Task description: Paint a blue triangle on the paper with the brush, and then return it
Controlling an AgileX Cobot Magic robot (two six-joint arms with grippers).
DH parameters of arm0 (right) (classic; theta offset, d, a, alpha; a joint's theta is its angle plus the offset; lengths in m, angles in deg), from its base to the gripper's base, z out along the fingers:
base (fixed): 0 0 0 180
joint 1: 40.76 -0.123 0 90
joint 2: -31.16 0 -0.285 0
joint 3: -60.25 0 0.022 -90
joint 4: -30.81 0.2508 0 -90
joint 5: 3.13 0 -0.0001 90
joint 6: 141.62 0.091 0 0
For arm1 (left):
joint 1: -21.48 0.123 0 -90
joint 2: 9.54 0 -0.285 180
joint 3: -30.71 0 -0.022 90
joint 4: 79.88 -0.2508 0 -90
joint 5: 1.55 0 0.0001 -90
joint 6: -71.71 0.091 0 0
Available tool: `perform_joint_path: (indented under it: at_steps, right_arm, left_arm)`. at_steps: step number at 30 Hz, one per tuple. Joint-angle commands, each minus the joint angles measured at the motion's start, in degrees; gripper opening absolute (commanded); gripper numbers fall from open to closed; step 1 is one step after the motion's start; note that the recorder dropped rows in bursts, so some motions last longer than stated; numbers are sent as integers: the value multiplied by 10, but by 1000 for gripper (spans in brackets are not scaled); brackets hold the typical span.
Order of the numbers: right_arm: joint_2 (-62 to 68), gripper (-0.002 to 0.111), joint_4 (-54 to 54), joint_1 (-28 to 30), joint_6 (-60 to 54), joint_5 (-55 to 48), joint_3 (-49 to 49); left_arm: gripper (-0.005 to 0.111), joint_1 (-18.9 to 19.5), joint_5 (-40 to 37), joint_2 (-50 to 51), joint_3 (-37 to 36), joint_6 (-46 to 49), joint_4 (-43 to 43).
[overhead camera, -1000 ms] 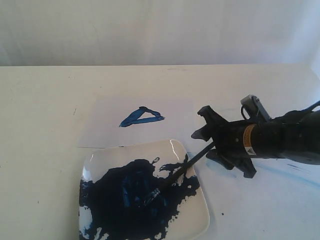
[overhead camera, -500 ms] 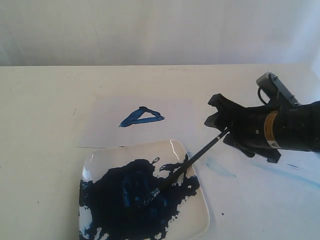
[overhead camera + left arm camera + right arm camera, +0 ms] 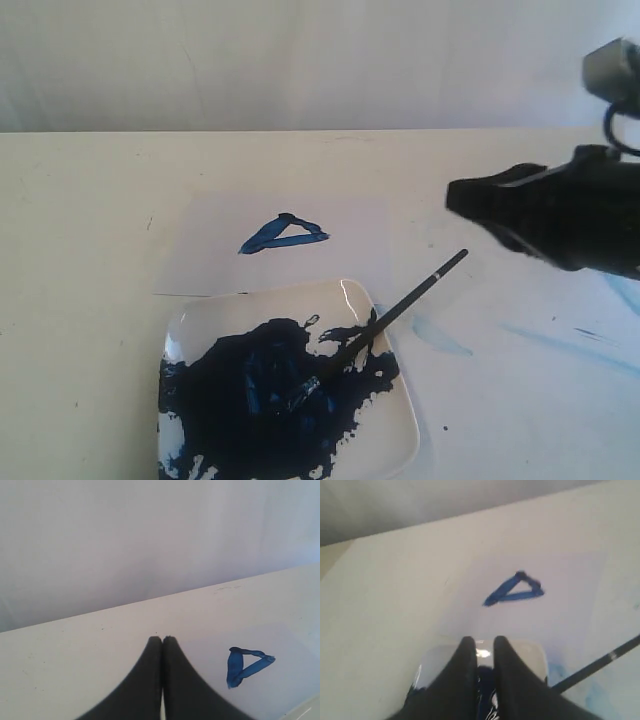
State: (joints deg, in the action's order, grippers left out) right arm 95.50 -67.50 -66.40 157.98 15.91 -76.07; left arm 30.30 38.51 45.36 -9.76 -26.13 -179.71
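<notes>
The brush [image 3: 392,312] lies free, its bristles in the dark-blue paint puddle [image 3: 270,400] on the white plate [image 3: 345,295] and its black handle sticking out over the plate's right rim. The blue triangle [image 3: 285,235] is on the paper [image 3: 215,260] behind the plate. My right gripper [image 3: 455,200] hangs above and to the right of the handle tip, holding nothing. Its jaws show a narrow gap in the right wrist view [image 3: 481,640], with the plate [image 3: 530,652], brush [image 3: 600,662] and triangle [image 3: 515,590] beyond. My left gripper [image 3: 162,639] is shut and empty, high above the table.
Pale blue smears [image 3: 440,338] mark the white table right of the plate, with a longer streak [image 3: 570,345] further right. A plain white wall [image 3: 300,60] rises behind the table's far edge.
My right gripper let go of the brush handle, rose and pulled back to the right, and its jaws narrowed. The brush stayed resting on the plate.
</notes>
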Motion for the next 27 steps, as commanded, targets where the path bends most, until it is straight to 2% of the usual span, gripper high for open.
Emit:
perform_joint_path:
  at_steps: [1,5,27]
  right_arm:
    - [-78,0,-16,0,-51,-136,10]
    - [-109,0,-16,0,-57,-200,10]
    - [-120,0,-16,0,-57,-187,10]
  left_arm:
    - [0,-3,-14,-5,-3,20,-1]
    - [0,-3,-9,-5,-3,20,-1]
    - [0,-3,-7,-5,-3,20,-1]
